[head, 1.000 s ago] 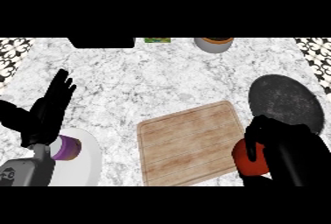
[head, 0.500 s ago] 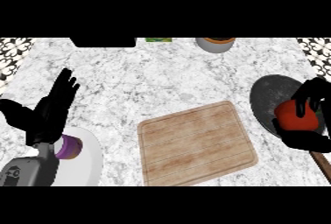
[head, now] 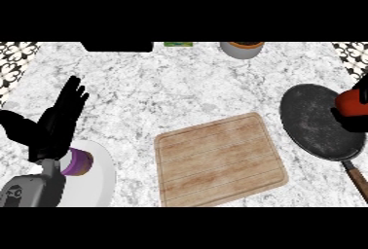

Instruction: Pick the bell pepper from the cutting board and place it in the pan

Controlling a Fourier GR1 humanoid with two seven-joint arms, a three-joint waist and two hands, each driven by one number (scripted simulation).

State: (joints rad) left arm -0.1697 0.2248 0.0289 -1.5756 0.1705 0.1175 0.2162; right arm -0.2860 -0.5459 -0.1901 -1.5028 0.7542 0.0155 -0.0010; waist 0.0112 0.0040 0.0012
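Note:
The red bell pepper hangs over the right part of the black pan, at the view's right edge. My right hand curls round the pepper, and most of that hand lies beyond the frame. The wooden cutting board lies bare in the middle of the counter. My left hand rests open at the left, fingers up, away from the board.
A white plate with a purple cup on it sits at the lower left under my left forearm. A grey bowl and a black object stand along the back edge. The pan's handle points toward the lower right.
My right hand carried the pepper from the board's right edge up and right over the pan, and now stands further right, partly out of view. The left hand stayed put.

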